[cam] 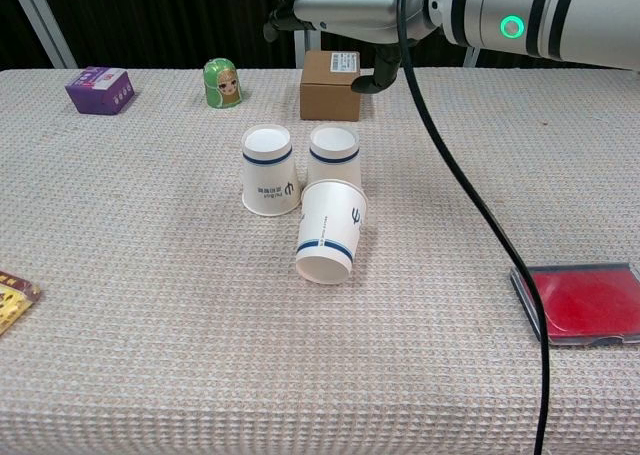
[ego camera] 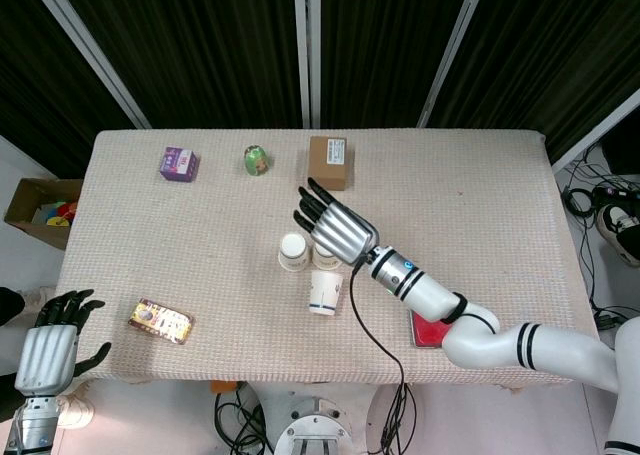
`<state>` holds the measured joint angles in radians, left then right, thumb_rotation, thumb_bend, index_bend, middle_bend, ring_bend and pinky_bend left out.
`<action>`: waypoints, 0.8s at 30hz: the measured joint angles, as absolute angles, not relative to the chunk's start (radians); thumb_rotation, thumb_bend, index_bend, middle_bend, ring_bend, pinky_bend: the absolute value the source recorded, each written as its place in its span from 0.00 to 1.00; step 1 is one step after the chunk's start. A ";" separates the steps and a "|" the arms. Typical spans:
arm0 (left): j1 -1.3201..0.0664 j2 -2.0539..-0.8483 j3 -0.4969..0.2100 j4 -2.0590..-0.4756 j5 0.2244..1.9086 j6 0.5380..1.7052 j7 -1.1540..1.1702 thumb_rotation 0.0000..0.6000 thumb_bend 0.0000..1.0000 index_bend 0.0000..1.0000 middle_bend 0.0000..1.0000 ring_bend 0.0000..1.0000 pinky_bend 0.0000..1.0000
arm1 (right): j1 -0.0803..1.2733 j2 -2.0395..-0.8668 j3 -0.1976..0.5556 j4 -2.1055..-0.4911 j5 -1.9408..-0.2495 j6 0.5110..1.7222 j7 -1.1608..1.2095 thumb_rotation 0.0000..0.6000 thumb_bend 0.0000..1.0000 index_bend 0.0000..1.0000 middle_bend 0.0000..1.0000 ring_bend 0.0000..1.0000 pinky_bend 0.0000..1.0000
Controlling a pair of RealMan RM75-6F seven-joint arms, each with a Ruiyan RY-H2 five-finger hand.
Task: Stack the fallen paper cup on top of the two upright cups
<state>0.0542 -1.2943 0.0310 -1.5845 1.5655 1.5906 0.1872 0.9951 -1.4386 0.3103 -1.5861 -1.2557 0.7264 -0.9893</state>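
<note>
The left hand (ego camera: 52, 347) waits past the table's (ego camera: 500, 205) left edge, fingers apart and holding nothing. Two upright cups (cam: 271, 170) (cam: 334, 156) stand side by side mid-table. The fallen cup (cam: 331, 232) leans against them in front. The right hand (ego camera: 333, 227) hovers above the cups, fingers spread, empty.

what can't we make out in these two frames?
- Right hand: chest view's top edge cuts off most of it.
- One upright cup: half hidden under the right hand in head view.
- Red case: mostly covered by the right forearm in head view; cut by the right edge in chest view.
- Left hand: missing from chest view.
- Print on the fallen cup: too small to read.
</note>
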 measured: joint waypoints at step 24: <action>0.061 -1.308 0.030 -1.568 1.558 1.593 0.171 1.00 0.19 0.30 0.19 0.14 0.17 | 0.980 -1.348 0.166 -1.751 -1.287 0.794 -0.732 1.00 0.22 0.16 0.18 0.00 0.00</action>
